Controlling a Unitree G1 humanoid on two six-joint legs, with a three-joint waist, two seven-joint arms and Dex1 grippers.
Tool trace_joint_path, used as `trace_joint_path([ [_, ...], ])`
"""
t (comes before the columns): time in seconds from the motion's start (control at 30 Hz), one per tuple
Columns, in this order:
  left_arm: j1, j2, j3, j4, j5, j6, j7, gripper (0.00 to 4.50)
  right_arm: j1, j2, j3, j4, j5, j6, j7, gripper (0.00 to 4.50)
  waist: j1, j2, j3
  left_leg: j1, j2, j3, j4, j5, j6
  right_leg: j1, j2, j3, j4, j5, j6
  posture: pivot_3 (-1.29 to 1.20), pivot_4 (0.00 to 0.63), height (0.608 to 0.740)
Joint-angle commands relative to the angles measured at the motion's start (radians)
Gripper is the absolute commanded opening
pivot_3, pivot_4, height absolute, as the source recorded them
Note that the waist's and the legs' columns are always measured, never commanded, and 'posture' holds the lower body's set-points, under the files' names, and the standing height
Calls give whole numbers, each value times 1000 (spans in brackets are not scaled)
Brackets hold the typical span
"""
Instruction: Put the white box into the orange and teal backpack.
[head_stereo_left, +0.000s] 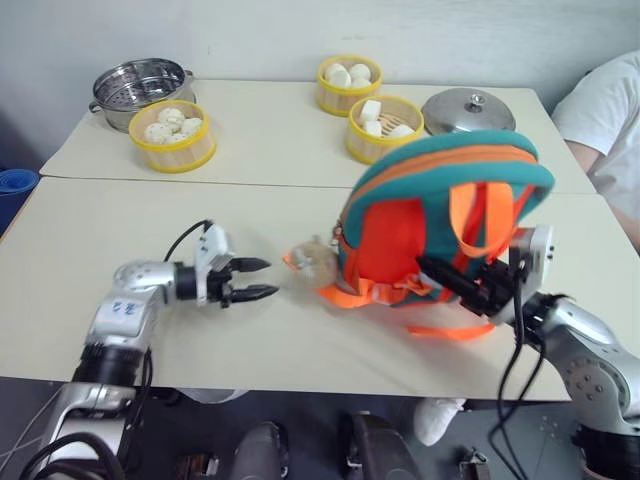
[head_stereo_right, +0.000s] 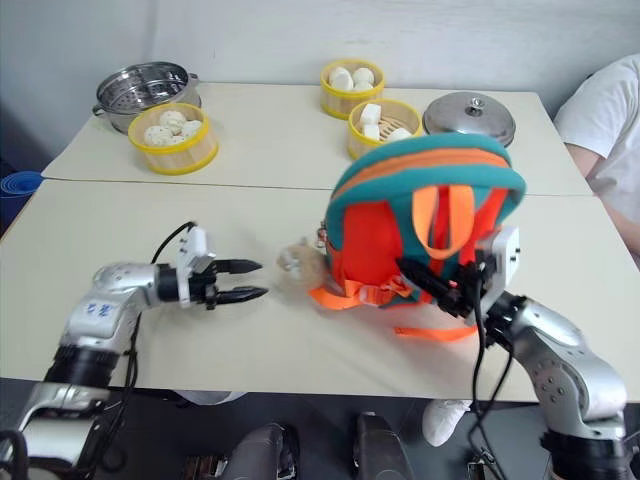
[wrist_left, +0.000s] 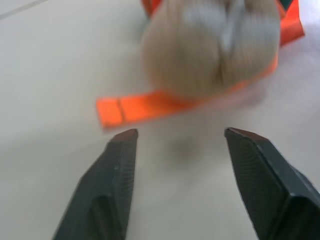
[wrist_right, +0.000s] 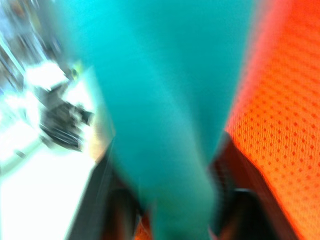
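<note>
Left eye view: soft, floppy backpack (head_stereo_left: 430, 215) stands mid-tabletop (head_stereo_left: 150, 300), right gripper (head_stereo_left: 452, 280) straddling its teal fabric; left gripper (head_stereo_left: 258, 279), fingers apart, near its plush charm (head_stereo_left: 312, 262); best grasped by top handle.

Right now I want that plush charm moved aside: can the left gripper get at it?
Probably yes. The left gripper is open, pointing at the plush charm across bare table, nothing between them.

Silver arms, black cables; each gripper (left (head_stereo_left: 262, 279), right (head_stereo_right: 420, 278)) black, two-fingered, white wrist block.
</note>
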Motion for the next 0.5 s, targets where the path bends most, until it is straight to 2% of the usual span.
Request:
trace_joint_path([
  [0.03, 102, 77, 121, -162, -87, 32, -29, 4238, 83, -72, -138, 18, -61, -146, 118, 3266, 1, 0, 0, -1, 0, 0, 1, -1, 0, 0, 0, 0, 0, 0, 0, 0, 150, 740],
  [0.07, 137, 92, 148, -187, -105, 48, -25, 4493, 115, -93, -167, 38, -62, -165, 158, 3642, 3, 0, 0, -1, 0, 0, 1, -1, 0, 0, -1, 0, 0, 0, 0, 0, 150, 740],
  [0.13, 230, 115, 202, -232, -125, 57, -19, 4500, 179, -133, -208, 90, -80, -217, 244, 4276, 4, 0, 0, 0, -1, 0, 2, -1, 2, 2, -2, 0, 0, 0, 0, 0, 150, 740],
  [0.17, 289, 109, 235, -256, -115, 5, -12, 4500, 196, -142, -229, 137, -99, -276, 279, 4483, 2, 0, 0, 3, -1, 0, 1, -2, 3, 5, -2, 0, -1, 0, 0, 0, 150, 740],
  [0.23, 386, 104, 276, -283, -65, -97, 17, 4500, 226, -167, -259, 219, -103, -305, 337, 4483, 0, 0, 0, 13, 0, -1, -2, -4, 4, 16, -2, -1, -6, 0, 0, 0, 150, 740],
  [0.33, 488, 125, 299, -286, -20, -167, 27, 4500, 231, -193, -258, 350, -168, -419, 397, 4483, -4, 0, 0, 14, 0, -1, -2, -5, 4, 16, -2, -1, -6, -1, -1, 0, 150, 740],
  [0.5, 467, 97, 319, -266, -39, -205, 76, 4500, 218, -146, -223, 412, -212, -509, 371, 4483, 0, 1, 0, 14, 1, -1, -2, -5, 4, 16, -2, -2, -5, -1, -2, 0, 150, 740],
])
